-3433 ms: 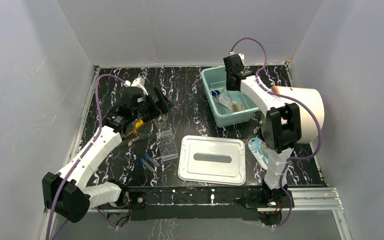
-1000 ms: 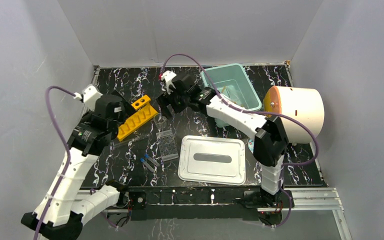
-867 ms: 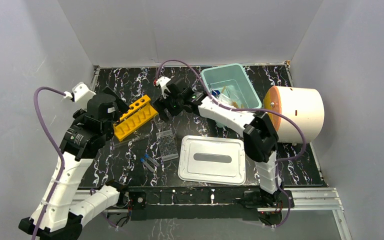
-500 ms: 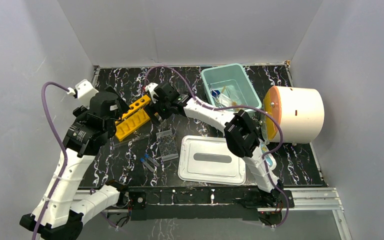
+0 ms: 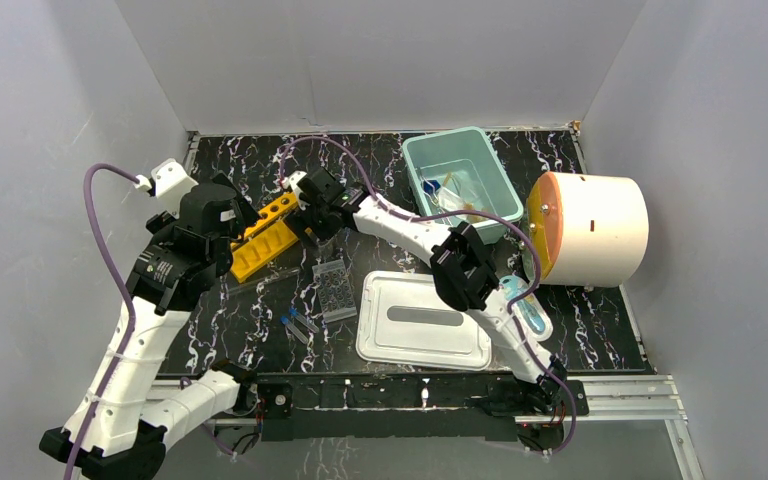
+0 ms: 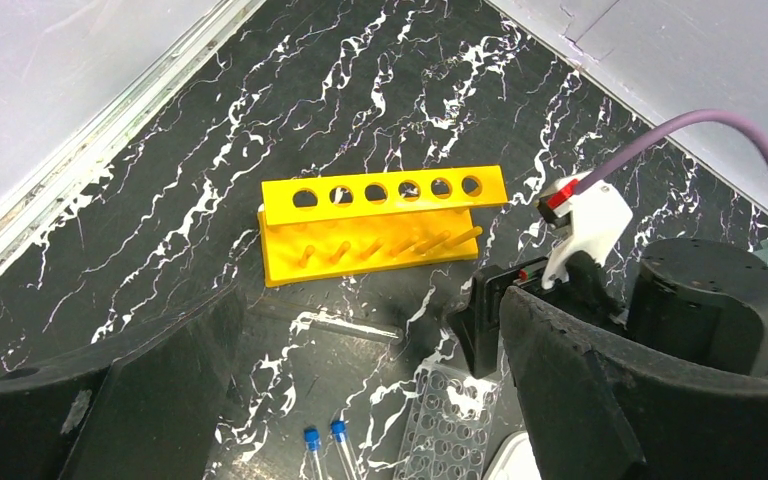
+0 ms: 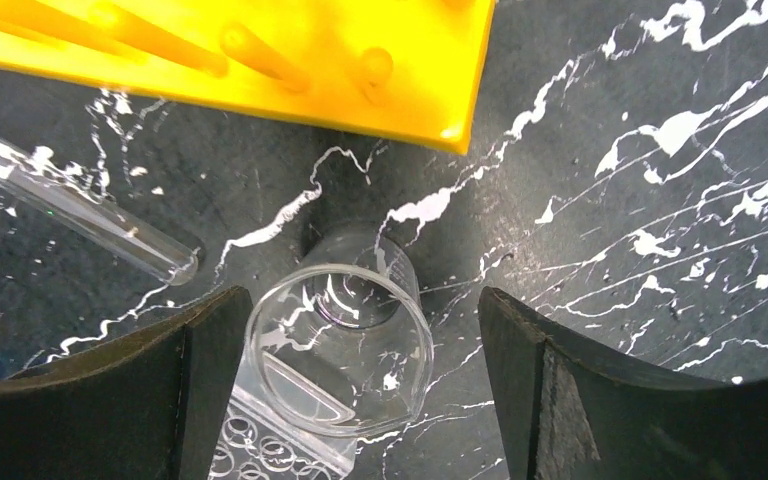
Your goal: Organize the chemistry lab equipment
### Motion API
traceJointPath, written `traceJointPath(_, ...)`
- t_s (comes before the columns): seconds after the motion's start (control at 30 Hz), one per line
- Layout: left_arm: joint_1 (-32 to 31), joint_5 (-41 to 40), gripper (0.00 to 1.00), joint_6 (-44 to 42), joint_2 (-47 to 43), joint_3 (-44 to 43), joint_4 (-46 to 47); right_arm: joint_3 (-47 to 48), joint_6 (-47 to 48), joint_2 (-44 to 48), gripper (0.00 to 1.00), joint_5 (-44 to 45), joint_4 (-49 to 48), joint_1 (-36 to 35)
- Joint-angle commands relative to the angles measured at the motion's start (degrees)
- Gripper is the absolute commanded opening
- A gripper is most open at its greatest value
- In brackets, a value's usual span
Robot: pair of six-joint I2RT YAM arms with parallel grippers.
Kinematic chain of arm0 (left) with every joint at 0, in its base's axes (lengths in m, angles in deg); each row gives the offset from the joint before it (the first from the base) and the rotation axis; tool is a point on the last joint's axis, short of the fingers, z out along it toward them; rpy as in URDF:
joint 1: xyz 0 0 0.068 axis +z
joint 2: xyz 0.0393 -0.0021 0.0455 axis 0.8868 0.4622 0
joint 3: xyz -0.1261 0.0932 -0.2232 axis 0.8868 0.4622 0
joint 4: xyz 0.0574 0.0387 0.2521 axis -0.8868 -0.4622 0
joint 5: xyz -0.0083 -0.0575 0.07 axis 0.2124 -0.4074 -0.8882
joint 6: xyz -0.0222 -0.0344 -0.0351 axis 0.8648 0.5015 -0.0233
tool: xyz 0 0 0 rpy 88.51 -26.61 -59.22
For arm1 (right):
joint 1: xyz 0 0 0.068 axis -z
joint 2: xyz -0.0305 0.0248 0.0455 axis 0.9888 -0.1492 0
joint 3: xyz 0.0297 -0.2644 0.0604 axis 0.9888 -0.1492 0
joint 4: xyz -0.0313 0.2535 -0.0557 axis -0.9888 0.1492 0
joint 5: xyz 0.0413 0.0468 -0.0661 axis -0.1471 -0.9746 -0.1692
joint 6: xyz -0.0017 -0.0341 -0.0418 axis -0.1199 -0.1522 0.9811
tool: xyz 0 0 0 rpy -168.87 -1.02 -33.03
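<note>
A clear beaker (image 7: 345, 335) stands upright on the black table between the open fingers of my right gripper (image 7: 360, 330), closer to the left finger (image 7: 205, 390). I cannot tell whether they touch. The yellow test-tube rack (image 5: 265, 235) (image 6: 380, 225) lies just beyond the beaker. A clear well plate (image 5: 335, 290) (image 6: 450, 430) sits beside the beaker on the near side. Two blue-capped tubes (image 5: 298, 325) (image 6: 322, 450) lie near the plate. A bare clear tube (image 7: 80, 210) (image 6: 345, 325) lies by the rack. My left gripper (image 6: 370, 350) (image 5: 232, 222) hovers open and empty above the rack.
A teal bin (image 5: 446, 134) at the back right holds a blue-capped tube and amber tubing (image 5: 465, 208). A white lid (image 5: 425, 320) lies at the front centre. A large white and orange drum (image 5: 590, 228) stands at the right. A light-blue item (image 5: 527, 308) lies under my right arm.
My right gripper has swung left from near the teal bin and come down around the beaker next to the rack. The left arm has barely moved in the last half second.
</note>
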Motion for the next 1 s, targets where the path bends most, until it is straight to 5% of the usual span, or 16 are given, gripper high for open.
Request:
traceJointPath(0.0,0.28,-0.72,0.98,0.86,-0.51,-0.36,0.07,2.08,1.31,-0.23,0.87,0.53,1.49,-0.17)
traceJointPath(0.33,0.28,1.4,0.98,1.73,0.0,0.28,0.56,1.6,1.32,1.64,0.62,3.94,1.58,-0.45)
traceJointPath(0.63,0.23,3.23,0.98,3.06,0.48,0.39,0.63,0.31,1.21,7.61,0.6,7.9,1.06,0.73)
traceJointPath(0.97,0.28,4.59,0.98,4.24,-0.77,0.87,1.64,1.82,-0.72,19.33,0.6,5.28,1.89,9.64)
